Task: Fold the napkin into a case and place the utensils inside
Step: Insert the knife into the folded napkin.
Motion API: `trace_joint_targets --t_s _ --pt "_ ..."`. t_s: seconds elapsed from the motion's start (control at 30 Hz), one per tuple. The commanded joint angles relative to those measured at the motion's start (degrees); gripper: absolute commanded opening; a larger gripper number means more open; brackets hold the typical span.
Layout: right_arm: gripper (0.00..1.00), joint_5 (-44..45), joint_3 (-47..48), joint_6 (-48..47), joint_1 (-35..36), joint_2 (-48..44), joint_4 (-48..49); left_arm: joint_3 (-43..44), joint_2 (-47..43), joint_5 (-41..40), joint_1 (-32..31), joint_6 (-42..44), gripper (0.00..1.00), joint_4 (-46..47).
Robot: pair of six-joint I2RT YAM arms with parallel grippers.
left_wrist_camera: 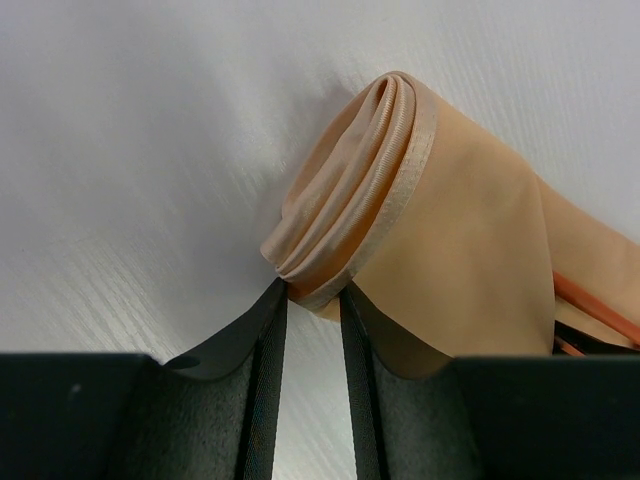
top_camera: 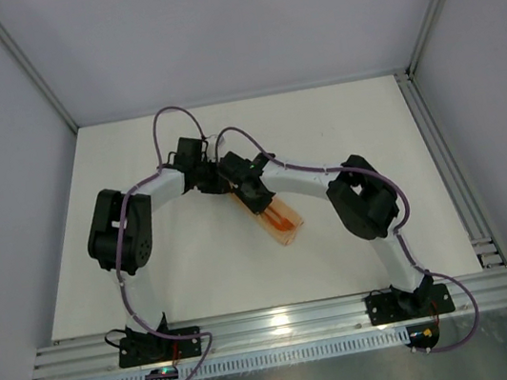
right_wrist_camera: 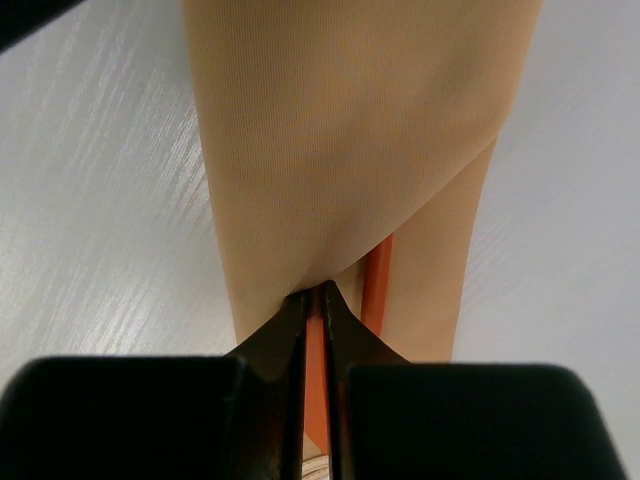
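Two arms meet over the middle of the white table [top_camera: 151, 274], toward its far half. Starting at the left edge, a narrow band of white surface lies between the side wall and the left arm's raised elbow.

The left gripper [left_wrist_camera: 312, 292] reaches in from that side. Its fingers [left_wrist_camera: 262, 350] stand a narrow slot apart, and their tips nip the thick, layered end of the case [left_wrist_camera: 450, 230] where the hemmed edge curls round. White table shows through the slot behind the tips.

The case lies flat as a narrow peach strip, slanting toward the near right in the top view.

The right gripper [right_wrist_camera: 316, 292] sits at the diagonal edge of the case, its tips touching the cloth. Its fingers [right_wrist_camera: 290, 330] are pressed almost together, and a thin orange-red utensil [right_wrist_camera: 315, 380] fills the slit between them. A second utensil [right_wrist_camera: 378, 275] lies just beside it and runs under the diagonal edge into the pocket.

Further right, white surface runs from the right elbow to the aluminium rail [top_camera: 443, 155] along the table's right edge.
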Motion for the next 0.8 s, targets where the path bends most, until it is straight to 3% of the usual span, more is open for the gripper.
trace_joint_targets --t_s 0.0,0.17,0.27,0.37,0.6,0.77 --pt "0.07 0.2 2.0 0.2 -0.2 1.3 2.6 -0.4 -0.5 1.5 -0.2 0.3 0.29 2.3" --pt "0.11 0.0 1.8 0.2 -0.2 1.1 2.2 -0.5 -0.6 1.4 -0.3 0.4 0.29 2.3" --pt "0.29 0.2 0.8 0.2 -0.2 0.0 1.8 -0.5 -0.6 1.1 -0.2 0.6 0.29 2.4" --pt "0.39 0.1 0.4 0.0 -0.3 -1.7 1.5 -0.5 -0.9 0.6 -0.2 0.8 0.29 2.2" --pt "0.48 1.6 -0.4 -0.7 -0.3 -9.2 -1.4 -0.1 -1.8 -0.5 -0.2 1.5 0.29 1.4" --pt "0.51 -4.0 -1.2 -1.1 -0.3 -14.3 -2.6 0.0 -2.3 -0.7 -0.2 1.3 0.29 1.4"
